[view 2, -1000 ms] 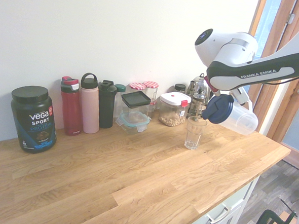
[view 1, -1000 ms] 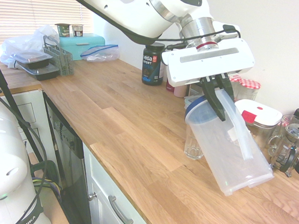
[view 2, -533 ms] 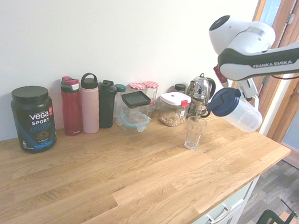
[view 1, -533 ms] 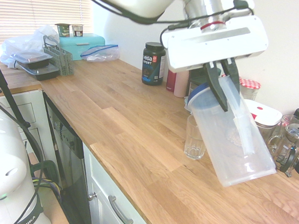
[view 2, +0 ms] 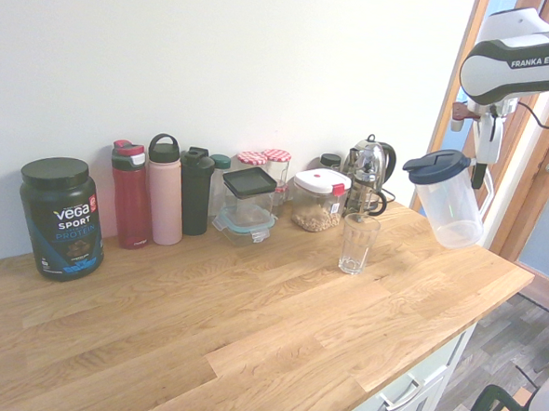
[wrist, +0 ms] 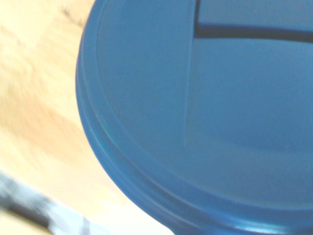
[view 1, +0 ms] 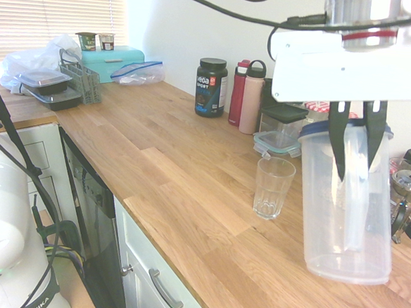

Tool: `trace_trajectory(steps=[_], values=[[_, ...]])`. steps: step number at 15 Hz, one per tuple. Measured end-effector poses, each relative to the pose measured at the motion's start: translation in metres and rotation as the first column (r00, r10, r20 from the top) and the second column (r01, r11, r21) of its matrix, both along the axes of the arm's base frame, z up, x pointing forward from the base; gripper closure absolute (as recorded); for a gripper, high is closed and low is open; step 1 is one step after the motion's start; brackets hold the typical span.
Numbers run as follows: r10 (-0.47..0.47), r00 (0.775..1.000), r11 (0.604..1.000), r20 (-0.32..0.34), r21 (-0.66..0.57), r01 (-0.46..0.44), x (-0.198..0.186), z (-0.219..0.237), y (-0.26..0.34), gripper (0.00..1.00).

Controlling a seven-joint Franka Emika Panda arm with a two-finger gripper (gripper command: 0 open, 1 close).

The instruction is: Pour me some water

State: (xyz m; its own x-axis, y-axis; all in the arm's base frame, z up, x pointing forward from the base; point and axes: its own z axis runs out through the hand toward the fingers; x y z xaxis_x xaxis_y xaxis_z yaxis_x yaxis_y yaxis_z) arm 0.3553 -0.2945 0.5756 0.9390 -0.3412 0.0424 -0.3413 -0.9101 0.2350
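My gripper [view 1: 355, 147] is clamped shut on the clear plastic pitcher [view 1: 346, 206], fingers pinching it just under the blue lid [view 2: 436, 166]. It hangs tilted off the worktop [view 1: 189, 181], at about 3 o'clock from the drinking glass [view 1: 272, 187], near but not touching. The pitcher looks empty, so light; smooth thin walls could slip or flex, so I'd grip at the rim or handle.
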Motion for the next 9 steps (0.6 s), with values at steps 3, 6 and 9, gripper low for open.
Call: trace_trajectory(steps=[3,6,9], values=[[-0.14,0.988,0.987,0.061,0.094,0.133,-0.009,-0.011,0.004,1.0],[-0.262,0.953,0.959,0.156,0.154,0.238,-0.016,-0.019,0.013,1.0],[-0.357,0.898,0.931,0.256,0.182,0.318,-0.031,-0.029,0.016,1.0]])
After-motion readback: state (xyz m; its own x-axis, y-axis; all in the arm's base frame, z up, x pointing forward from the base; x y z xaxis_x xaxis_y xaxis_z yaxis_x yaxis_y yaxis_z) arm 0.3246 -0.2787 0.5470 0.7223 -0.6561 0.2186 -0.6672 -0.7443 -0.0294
